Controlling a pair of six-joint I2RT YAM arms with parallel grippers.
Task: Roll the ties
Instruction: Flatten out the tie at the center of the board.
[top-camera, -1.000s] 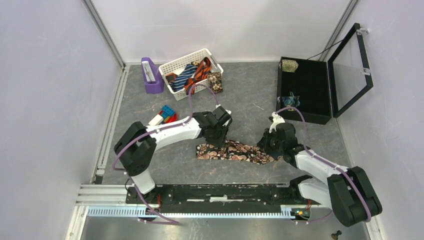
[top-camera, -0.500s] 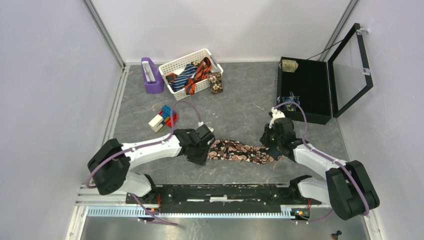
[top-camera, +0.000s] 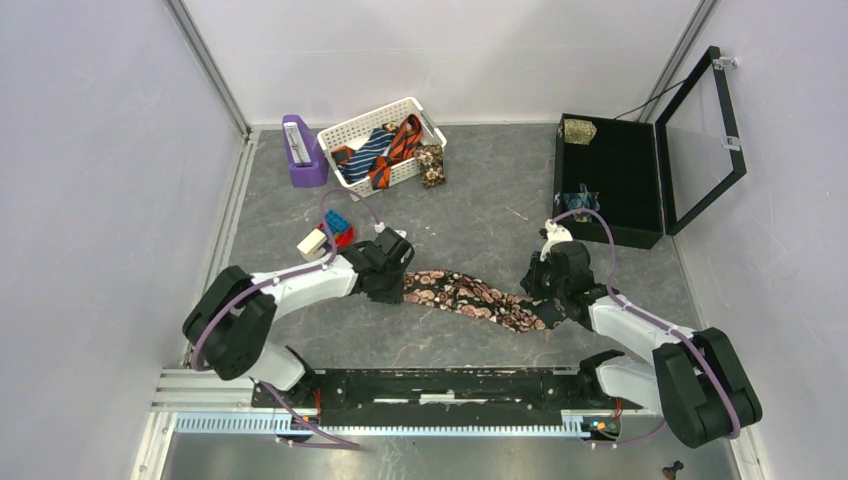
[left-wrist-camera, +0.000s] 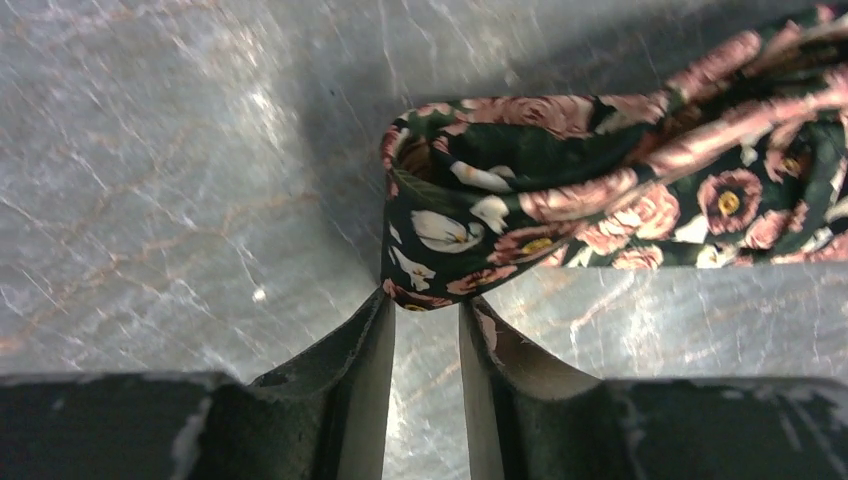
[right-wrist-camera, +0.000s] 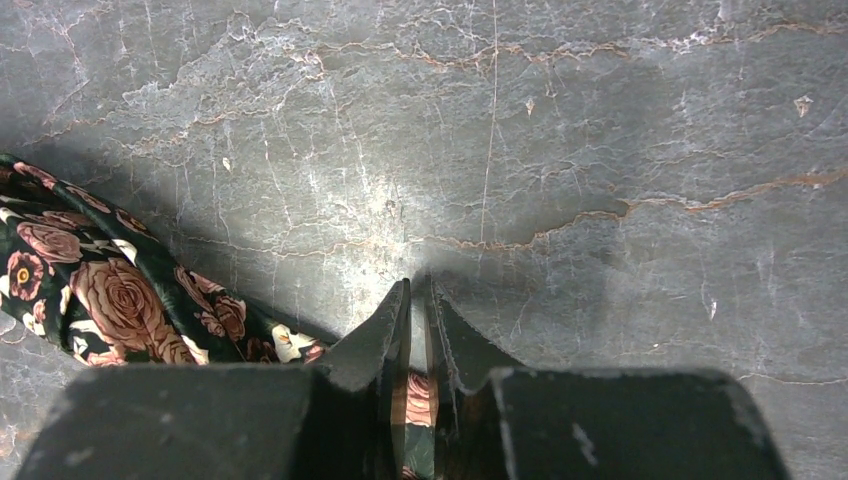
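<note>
Marble table, floral tie under right gripper

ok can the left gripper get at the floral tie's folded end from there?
Probably yes. The floral tie's folded end lies right at the left gripper's tips, jaws slightly apart, nothing in the way. The right gripper isn't holding the far end, so it could slide.

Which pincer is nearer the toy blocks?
Left. The left pincer is just right of the red, blue and white toy blocks; the right pincer is much farther right.
</note>
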